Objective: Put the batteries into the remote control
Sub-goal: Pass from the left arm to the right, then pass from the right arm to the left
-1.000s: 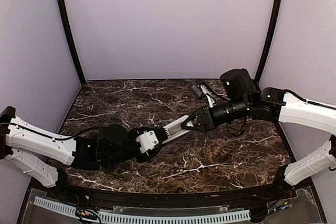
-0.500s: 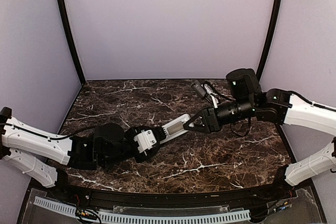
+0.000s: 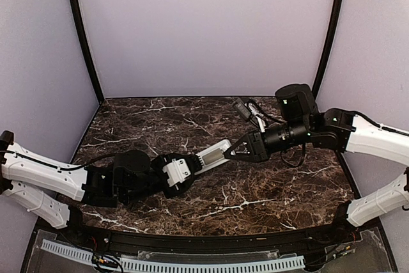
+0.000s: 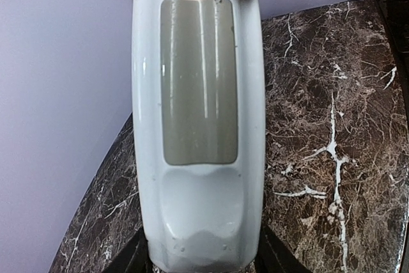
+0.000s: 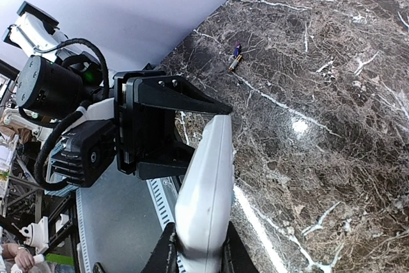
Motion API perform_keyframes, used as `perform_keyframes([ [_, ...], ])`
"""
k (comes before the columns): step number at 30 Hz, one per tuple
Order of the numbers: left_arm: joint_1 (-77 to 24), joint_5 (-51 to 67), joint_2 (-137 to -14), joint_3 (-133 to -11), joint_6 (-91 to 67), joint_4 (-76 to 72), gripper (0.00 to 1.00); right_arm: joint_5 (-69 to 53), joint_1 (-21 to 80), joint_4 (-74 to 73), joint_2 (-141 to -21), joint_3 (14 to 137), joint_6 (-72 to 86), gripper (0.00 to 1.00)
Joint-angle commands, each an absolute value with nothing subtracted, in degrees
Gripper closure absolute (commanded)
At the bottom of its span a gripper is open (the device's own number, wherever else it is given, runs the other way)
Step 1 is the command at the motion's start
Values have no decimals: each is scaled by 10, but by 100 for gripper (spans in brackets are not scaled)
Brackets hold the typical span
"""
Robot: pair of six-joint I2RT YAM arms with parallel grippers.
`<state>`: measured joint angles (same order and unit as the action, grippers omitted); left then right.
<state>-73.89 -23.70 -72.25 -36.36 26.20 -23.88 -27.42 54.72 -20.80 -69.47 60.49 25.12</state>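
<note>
The white remote control (image 3: 213, 155) hangs above the marble table, held at both ends. My left gripper (image 3: 193, 166) is shut on its near end. The left wrist view shows the remote control (image 4: 198, 177) back side up, with a grey panel (image 4: 197, 81) set in it and my left gripper (image 4: 203, 265) clamping its sides. My right gripper (image 3: 231, 151) grips the far end. In the right wrist view the remote control (image 5: 206, 183) stands edge-on, with my right gripper (image 5: 198, 257) shut around it. Two small batteries lie on the table beyond.
A small dark grey camera (image 3: 241, 108) and its white mount sit on the right arm's wrist. Lavender walls close three sides. A white perforated strip (image 3: 172, 263) runs along the front edge.
My right gripper has closed onto the remote's far end. Both arms first shifted slightly, the left back toward its base and the right toward the right, then held still.
</note>
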Motion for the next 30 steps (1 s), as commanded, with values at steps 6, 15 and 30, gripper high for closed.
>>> perform_keyframes([
  [6,-742,-125,-687,-412,189,-146,81,-304,553,-243,-695,632,184,100],
  [15,-737,5,-659,-478,133,-6,25,-342,557,-312,-713,698,98,100],
  [30,-684,106,-661,-545,110,93,29,-411,571,-356,-739,773,14,100],
])
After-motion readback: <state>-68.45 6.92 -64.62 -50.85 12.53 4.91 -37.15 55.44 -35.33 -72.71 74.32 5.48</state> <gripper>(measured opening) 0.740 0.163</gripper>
